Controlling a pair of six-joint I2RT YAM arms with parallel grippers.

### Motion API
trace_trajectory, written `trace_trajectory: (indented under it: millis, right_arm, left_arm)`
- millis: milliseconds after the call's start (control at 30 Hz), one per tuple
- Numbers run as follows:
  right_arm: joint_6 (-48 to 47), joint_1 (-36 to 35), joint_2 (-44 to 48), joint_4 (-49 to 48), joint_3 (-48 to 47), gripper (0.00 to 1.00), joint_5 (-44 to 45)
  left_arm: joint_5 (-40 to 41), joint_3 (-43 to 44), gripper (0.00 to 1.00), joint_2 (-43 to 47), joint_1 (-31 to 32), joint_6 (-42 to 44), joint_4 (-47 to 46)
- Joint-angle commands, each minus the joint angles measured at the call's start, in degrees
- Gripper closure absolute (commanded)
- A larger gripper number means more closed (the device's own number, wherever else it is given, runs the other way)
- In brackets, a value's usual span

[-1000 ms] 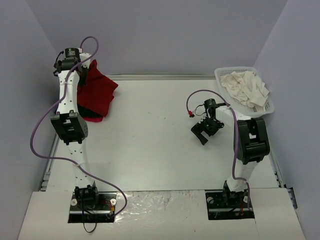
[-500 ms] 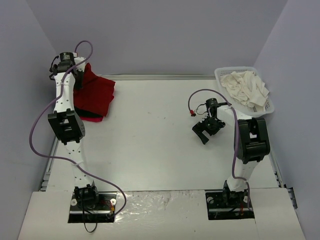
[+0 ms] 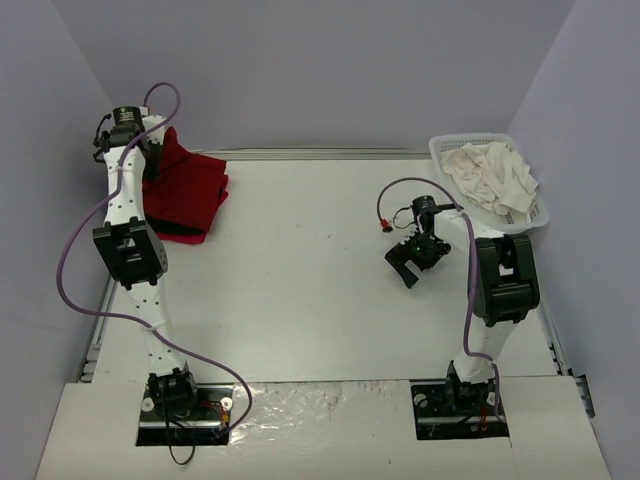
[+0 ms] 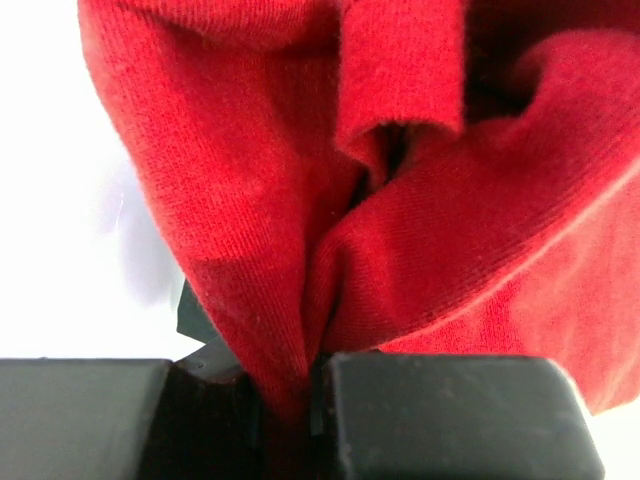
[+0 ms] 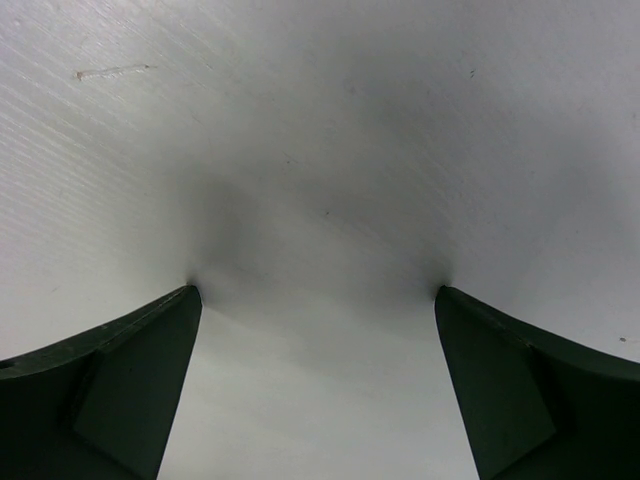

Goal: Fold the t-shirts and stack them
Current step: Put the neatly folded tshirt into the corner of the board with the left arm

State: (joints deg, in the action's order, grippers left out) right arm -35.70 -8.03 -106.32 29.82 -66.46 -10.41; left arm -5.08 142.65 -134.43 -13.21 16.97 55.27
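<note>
Start at the far left, at the back corner of the flat white table [image 3: 300,290]: left gripper [image 4: 290,405] pressed together on a bunched fold of the dark red soft knit t-shirt [image 4: 250,190], cloth squeezed between the black fingers [image 4: 450,420] and creased just beyond them. Note in the top view the rest of that shirt draped down into a rumpled heap by the left table edge, over a thin dark layer [image 3: 186,238] peeping out at its near side, probably another shirt, though hard to confirm from so little. Judge the step in hand as setting this red shirt onto the pile, or drawing it out flat there. Lower slowly, hold the pinch firm until resting the cloth's weight on the pile, and steer the held edge to line up with the heap rather than drag the layer beneath. Release only with the fold settled, then lift straight up to avoid snagging the knit. Move right across bare table to the right gripper [image 3: 408,262]: spread wide, holding nothing, hovering close above the surface. Consider bringing it over to pin or smooth the opposite edge. End at the back right corner: white plastic lattice basket [image 3: 441,152] with crumpled cream-white cloth [image 3: 490,175] inside, not yet folded.
</note>
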Motion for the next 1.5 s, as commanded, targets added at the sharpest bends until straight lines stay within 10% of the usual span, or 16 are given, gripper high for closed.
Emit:
trace_trajectory:
  millis: [0, 1167, 1233, 1467]
  right_arm:
    - [0.7, 1.8, -6.4, 2.1, 3.9, 0.0, -1.1]
    - [1.0, 3.1, -7.9, 2.2, 3.7, 0.0, -0.3]
    - [1.0, 3.2, -8.2, 2.2, 3.8, 0.0, -0.2]
    - [0.7, 3.3, -8.5, 2.6, 4.0, 0.0, -0.6]
  left_arm:
    - [0.6, 0.6, 0.98, 0.7, -1.3, 1.0, -2.4]
    - [2.3, -0.6, 0.97, -0.3, -3.4, 1.5, -5.5]
    - [4.1, -2.1, 0.74, 0.4, -3.4, 1.6, -7.8]
    - [7.7, -5.5, 0.52, 2.5, -3.4, 2.4, -12.0]
